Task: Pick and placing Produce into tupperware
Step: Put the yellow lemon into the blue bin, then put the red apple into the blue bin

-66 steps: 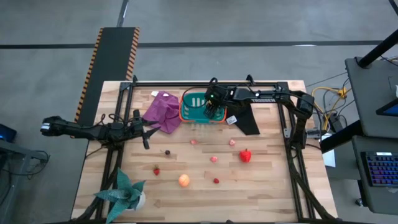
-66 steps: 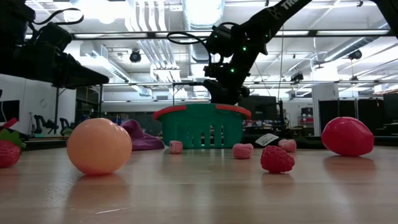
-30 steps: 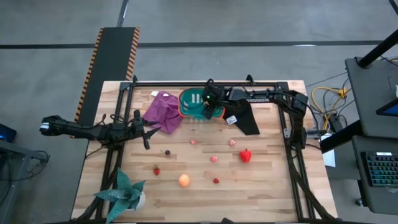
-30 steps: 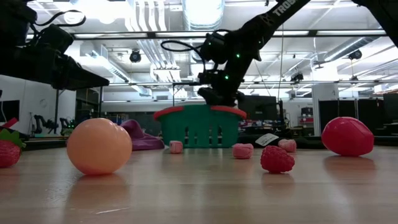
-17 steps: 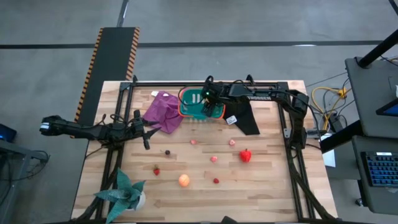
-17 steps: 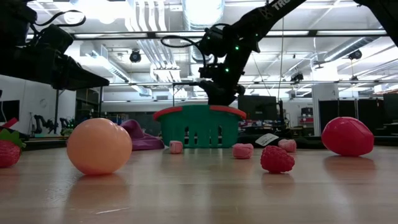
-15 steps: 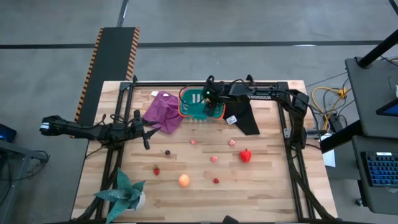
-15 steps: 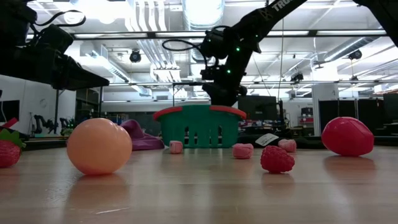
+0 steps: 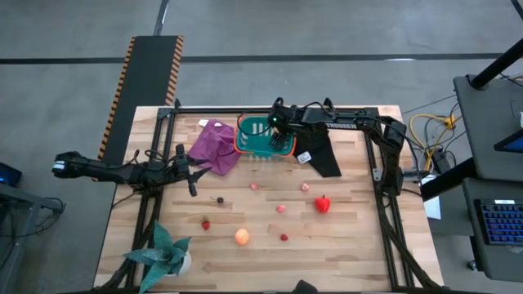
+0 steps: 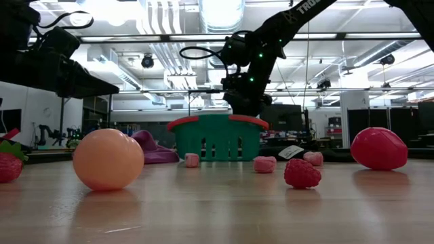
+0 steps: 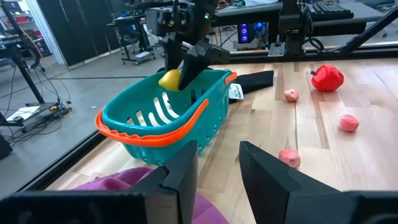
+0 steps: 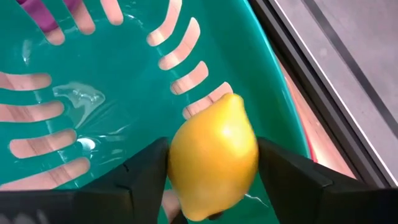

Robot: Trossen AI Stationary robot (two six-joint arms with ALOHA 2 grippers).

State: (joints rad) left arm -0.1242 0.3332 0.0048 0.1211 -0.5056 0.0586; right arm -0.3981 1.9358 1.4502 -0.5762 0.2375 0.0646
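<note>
The yellow lemon [image 12: 213,157] sits between my right claw's [image 12: 211,180] fingers, right over the teal tupperware [image 9: 249,147]. The claw grips it on both sides. It looks smooth and bright. No produce seems to be inside yet. The red pepper [image 9: 323,204] and orange ball [image 9: 242,237] wait on the worktop [image 9: 351,253], well apart from the claw. My left claw [image 9: 193,173] waits far away, partly closed and empty.

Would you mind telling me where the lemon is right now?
The lemon sits between the right gripper's fingers, just above the inside of the teal tupperware at the table's far edge, beside the purple cloth.
</note>
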